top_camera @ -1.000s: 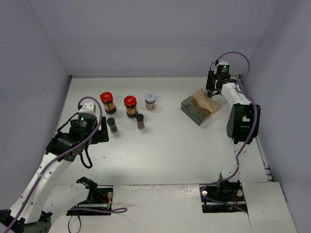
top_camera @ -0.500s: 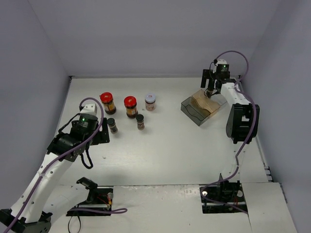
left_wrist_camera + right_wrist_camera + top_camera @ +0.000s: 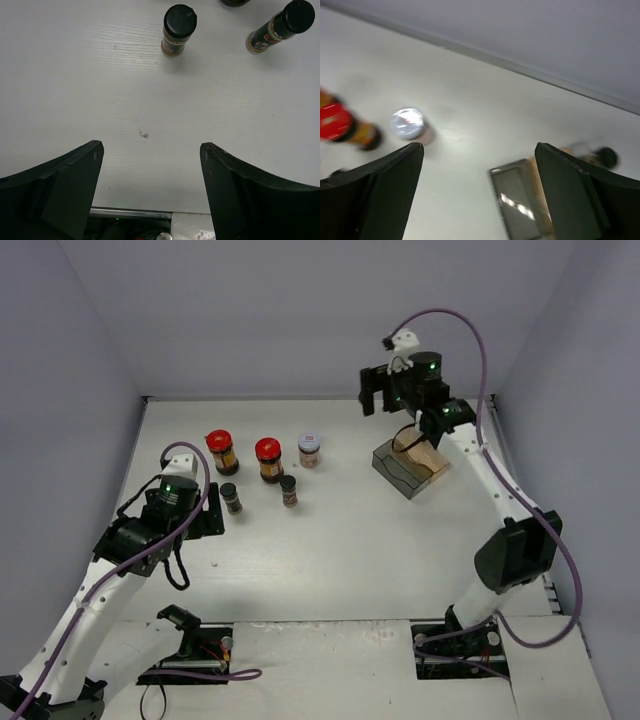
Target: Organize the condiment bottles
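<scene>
The worktop (image 3: pixel 150 90) is matt white with a fine wood-like grain. At 2 o'clock the tray (image 3: pixel 395 468) looks like glossy, smoky clear plastic. At 10 o'clock the red lids (image 3: pixel 219 439) shine; the white lid (image 3: pixel 407 122) glints. The bottle caps (image 3: pixel 180 17) are smooth black plastic. The left end effector (image 3: pixel 151 150) has matt black fingers (image 3: pixel 65 185)

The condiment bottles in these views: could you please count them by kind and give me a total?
Red-lidded jars: 2
White-lidded jar: 1
Slim black-capped bottles: 3, the third blurred, at the tray
Total: 6
</scene>
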You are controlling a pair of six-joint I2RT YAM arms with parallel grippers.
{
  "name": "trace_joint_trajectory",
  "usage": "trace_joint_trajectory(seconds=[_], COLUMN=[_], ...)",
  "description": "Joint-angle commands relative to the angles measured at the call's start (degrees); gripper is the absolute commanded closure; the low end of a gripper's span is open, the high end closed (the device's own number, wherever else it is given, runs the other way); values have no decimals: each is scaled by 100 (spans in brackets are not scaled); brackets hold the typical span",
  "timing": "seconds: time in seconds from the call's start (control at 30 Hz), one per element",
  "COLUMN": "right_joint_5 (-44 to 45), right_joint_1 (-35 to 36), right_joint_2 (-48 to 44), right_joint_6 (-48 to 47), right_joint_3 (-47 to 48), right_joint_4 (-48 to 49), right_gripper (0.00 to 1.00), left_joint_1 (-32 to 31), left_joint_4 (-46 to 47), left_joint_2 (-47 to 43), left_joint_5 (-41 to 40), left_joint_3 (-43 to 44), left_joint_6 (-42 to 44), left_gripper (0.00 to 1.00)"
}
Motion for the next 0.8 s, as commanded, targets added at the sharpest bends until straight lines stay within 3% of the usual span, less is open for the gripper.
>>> trace_joint_trajectory(seconds=[0.0, 0.03, 0.07, 0.3, 0.77], right_joint_5=[-431, -388, -318, -264, 360], right_joint_1=[679, 1073, 2095, 2973, 3476], right_joint_2=[-439, -526, -397, 166, 1028], right_joint_6=[-57, 4, 161, 250, 628], right_joint_3=[-448, -641, -869, -977, -994], right_joint_4=[-58, 12, 64, 328, 776], right_gripper=[0, 0, 0, 0, 1], left_joint_1=[-17, -17, -17, -8, -8], left_joint_4=[245, 236, 123, -141, -590], left_joint_2=[-68, -94, -216, -428, -798], left_joint_5=[17, 35, 87, 123, 35], left_joint_3=[165, 182, 217, 217, 244], left_joint_6=[23, 23, -20, -65, -161], left_gripper=[21, 21, 21, 21, 21])
